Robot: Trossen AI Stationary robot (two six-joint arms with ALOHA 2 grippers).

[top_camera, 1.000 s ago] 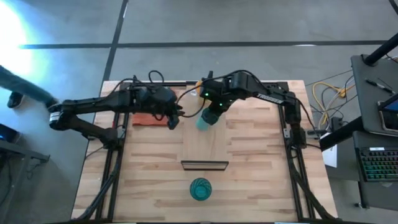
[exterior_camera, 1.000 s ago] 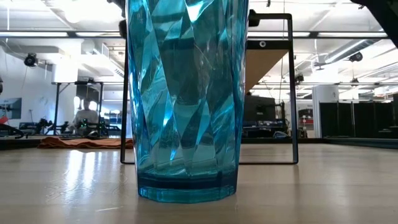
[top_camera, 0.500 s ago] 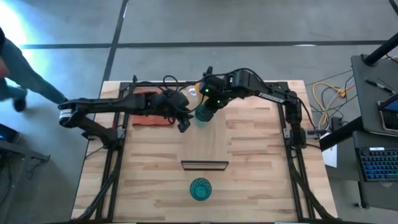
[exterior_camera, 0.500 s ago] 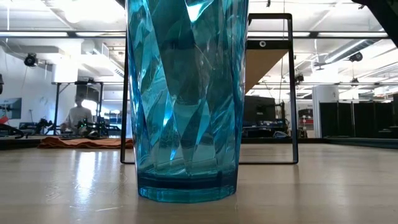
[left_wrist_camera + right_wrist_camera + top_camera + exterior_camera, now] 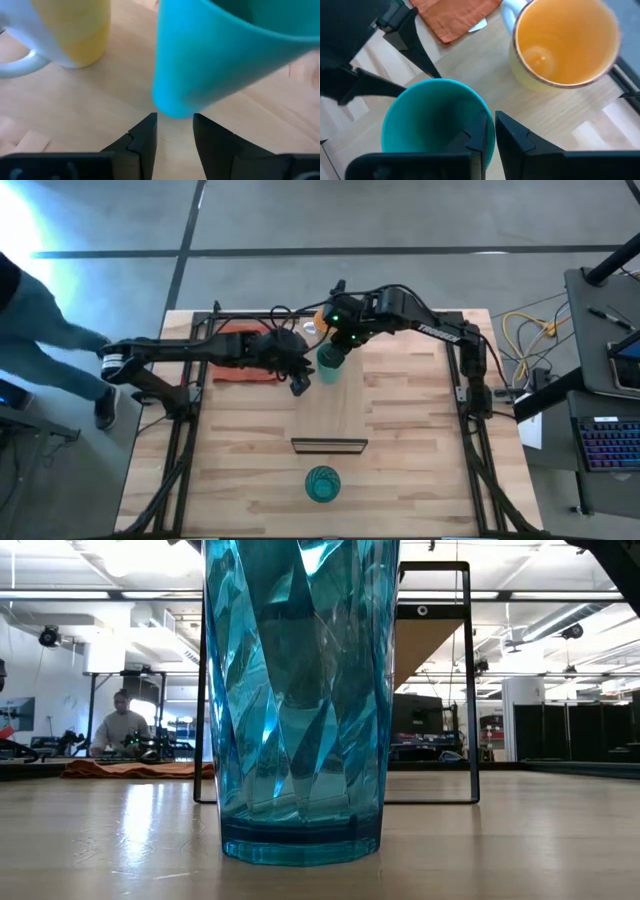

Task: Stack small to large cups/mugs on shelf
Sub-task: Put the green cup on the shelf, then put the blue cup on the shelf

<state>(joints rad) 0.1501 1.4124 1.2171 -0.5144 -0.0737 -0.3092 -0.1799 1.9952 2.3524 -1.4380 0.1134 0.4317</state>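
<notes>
My right gripper (image 5: 491,132) is shut on the solid green cup (image 5: 432,120), which shows near the table's far middle in the high view (image 5: 330,364). My left gripper (image 5: 172,132) is open just left of it (image 5: 300,381), its fingers pointing at the cup's base (image 5: 172,107) without touching. The orange mug (image 5: 560,45) with a white handle stands on its base on the shelf beyond the cup. The translucent teal tumbler (image 5: 322,483) stands upright near the front edge and fills the low view (image 5: 300,700). The shelf (image 5: 329,425) stands mid-table. My right gripper pinches the green cup's rim wall (image 5: 489,117), one finger inside the cup and one outside. The fingers come from above, slanting down. The cup hangs tilted, its base toward my left gripper; whether the base touches the shelf I cannot tell.
An orange-red cloth (image 5: 243,370) lies on the table under my left arm. A person walks past the table's left side (image 5: 40,330). The shelf's dark frame (image 5: 470,680) stands behind the tumbler in the low view.
My left gripper has gone toward the table's right edge, up to the green cup. My right gripper has carried the cup a little toward the far edge. The person at the left has walked along.
</notes>
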